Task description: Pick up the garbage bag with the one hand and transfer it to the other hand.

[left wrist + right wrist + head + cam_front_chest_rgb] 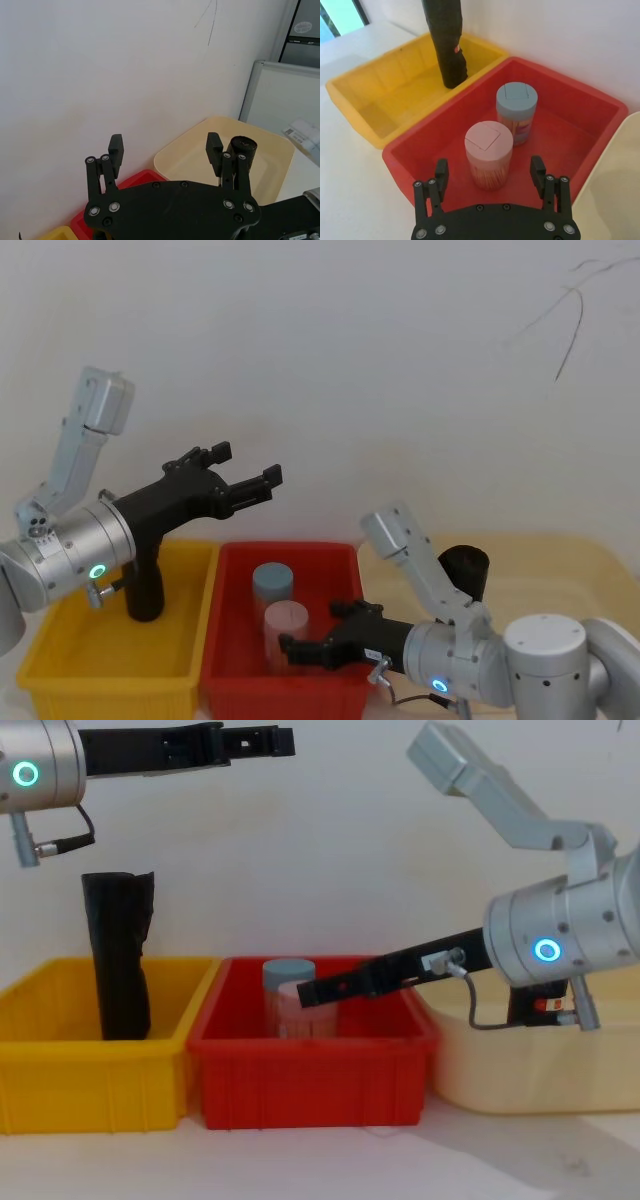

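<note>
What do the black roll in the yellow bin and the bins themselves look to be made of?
The garbage bag: thin black plastic film, by its sheen and crinkled top. The yellow bin and red bin: rigid moulded plastic, going by the even colour, ribbed walls and rolled rims.

Left bin (60, 665): tall roll (118, 960) inside.
Middle bin (240, 685): two jars (489, 152), at 12 and 6 o'clock.
Right tray (540, 1075): bag (466, 570) inside.

Glossy black plastic garbage-bag roll (120, 960): crinkled top, red-and-white label low down; stands upright in a yellow plastic bin (60, 1070), near its far wall.

Green-ringed black two-finger left gripper (250, 465): fingers apart, raised above.

Blue-ringed right gripper (489, 170): fingers apart, low.
</note>
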